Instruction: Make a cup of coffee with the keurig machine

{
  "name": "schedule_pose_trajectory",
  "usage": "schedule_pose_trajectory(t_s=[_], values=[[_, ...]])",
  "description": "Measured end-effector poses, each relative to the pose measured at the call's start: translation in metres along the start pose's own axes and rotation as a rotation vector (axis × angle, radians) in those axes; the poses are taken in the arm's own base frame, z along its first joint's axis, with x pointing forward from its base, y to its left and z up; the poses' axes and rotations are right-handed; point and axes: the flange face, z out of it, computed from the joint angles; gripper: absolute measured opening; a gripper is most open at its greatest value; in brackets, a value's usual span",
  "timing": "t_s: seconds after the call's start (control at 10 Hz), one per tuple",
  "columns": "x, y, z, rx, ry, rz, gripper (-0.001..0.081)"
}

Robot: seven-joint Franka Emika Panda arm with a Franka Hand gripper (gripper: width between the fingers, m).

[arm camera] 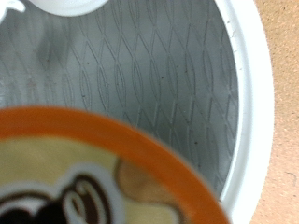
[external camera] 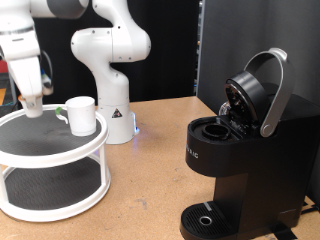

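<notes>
The gripper (external camera: pixel 33 103) is at the exterior view's left, held up above the top tier of a white two-tier round stand (external camera: pixel 60 160) with a grey patterned mat. Its tip is well above that mat, not in contact with it. Whether the fingers are spread or closed cannot be told from either view, as they are not distinguishable in the exterior view and do not show in the wrist view.

The cup (external camera: pixel 80 115), white, stands upright on the same top tier, near the gripper and to its right in the exterior view, apart from it. A green mark shows on its side facing the gripper.

The wrist view is filled at close range by a round object with an orange rim and a brown-and-cream printed top (arm camera: pixel 93 177), blurred; it cannot be identified with certainty. Behind it lie the grey mat and the stand's white rim, with bare wooden surface (arm camera: pixel 280 112) beyond. A white curved edge, probably the cup, shows at one corner.

The coffee machine (external camera: pixel 235 170), black, stands on the wooden surface at the exterior view's right, well apart from the stand. Its lid, with silver-grey arched handle (external camera: pixel 272 90), is raised, leaving the pod chamber exposed. The drip tray at its base holds nothing.
</notes>
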Motion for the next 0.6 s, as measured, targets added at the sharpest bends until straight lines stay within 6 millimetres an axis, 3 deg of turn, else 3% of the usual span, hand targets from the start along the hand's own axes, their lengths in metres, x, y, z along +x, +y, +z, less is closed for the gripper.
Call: schedule_pose_trajectory(t_s=[0.2,0.3,0.4,0.5,0.6], values=[[0.000,0.001,-0.021,0.001,-0.020,-0.040,0.0454],[0.000,0.001,-0.020,0.002,-0.016,-0.030,0.0261],[0.002,0.000,-0.018,0.005,-0.003,-0.010,0.0261],[0.005,0.000,-0.015,-0.001,0.023,0.022,0.0120],[0.014,-0.001,-0.012,-0.006,0.047,0.059,0.0120]])
